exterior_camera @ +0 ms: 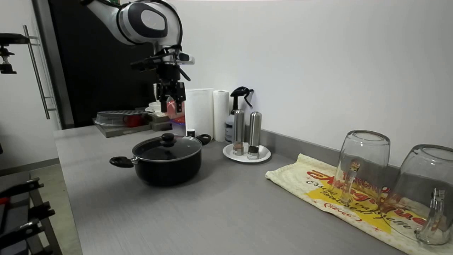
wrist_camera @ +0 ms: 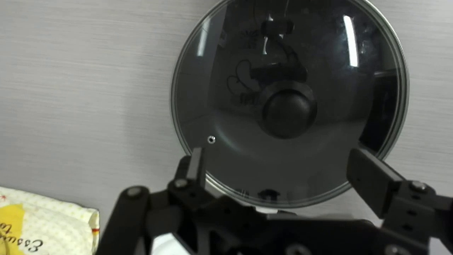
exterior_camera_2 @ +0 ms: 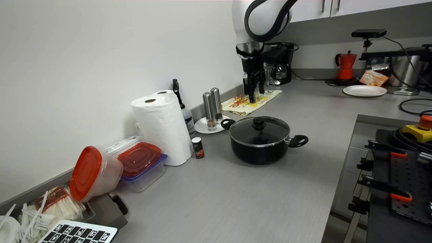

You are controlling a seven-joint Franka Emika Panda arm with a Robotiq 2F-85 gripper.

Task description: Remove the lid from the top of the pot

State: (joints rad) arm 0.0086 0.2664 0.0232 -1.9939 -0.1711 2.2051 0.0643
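Observation:
The black pot (exterior_camera: pixel 168 173) stands on the grey counter in both exterior views (exterior_camera_2: pixel 258 153). The clear glass lid (exterior_camera: pixel 187 147) lies level on top of it, its rim on the pot's edge. The lid's black knob (exterior_camera: pixel 168 138) stands up at the centre. My gripper (exterior_camera: pixel 171 106) hangs pointing down above the lid, apart from it. In the wrist view my gripper (wrist_camera: pixel 276 156) is wide open and empty. The lid (wrist_camera: pixel 240 159) fills the view's upper middle, and its knob (wrist_camera: pixel 288 113) shows beyond the fingertips, roughly midway between them sideways.
A white plate (exterior_camera: pixel 226 156) with two grinders stands beside the pot, near a spray bottle (exterior_camera: pixel 230 124) and paper rolls (exterior_camera_2: pixel 162 128). A small black jar (exterior_camera_2: pixel 198 148) is near the pot. Upturned glasses (exterior_camera: pixel 366 156) stand on a towel (exterior_camera: pixel 300 170) by the wall.

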